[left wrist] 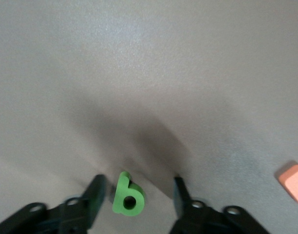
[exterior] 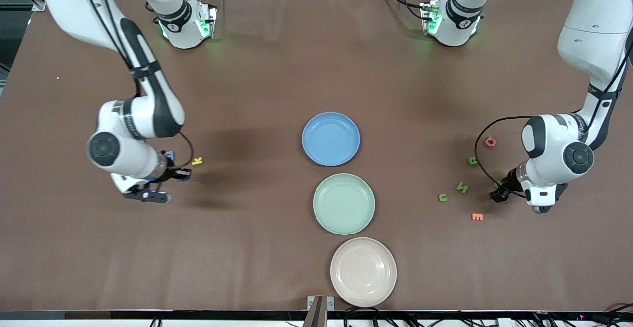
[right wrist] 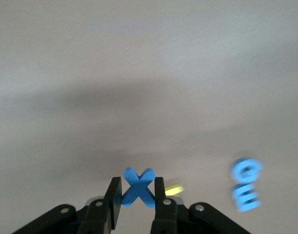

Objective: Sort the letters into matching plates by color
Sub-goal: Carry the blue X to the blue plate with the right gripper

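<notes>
My right gripper (right wrist: 138, 187) is shut on a blue letter X (right wrist: 138, 186), lifted well above the table beside the yellow k (exterior: 197, 161). Two more blue letters (right wrist: 246, 184) lie close by. My left gripper (left wrist: 138, 187) is down at the table with its fingers on either side of a green letter b (left wrist: 128, 197), and gaps show on both sides. Three green letters, R (exterior: 473, 161), N (exterior: 462, 187) and U (exterior: 442, 197), lie near it. The blue plate (exterior: 330, 138) and the pale green plate (exterior: 343, 203) sit mid-table with nothing in them.
A beige-pink plate (exterior: 363, 271) lies nearest the front camera. A red letter (exterior: 490, 142) and an orange E (exterior: 476, 216) lie among the green letters at the left arm's end. A black cable loops from the left wrist over that patch.
</notes>
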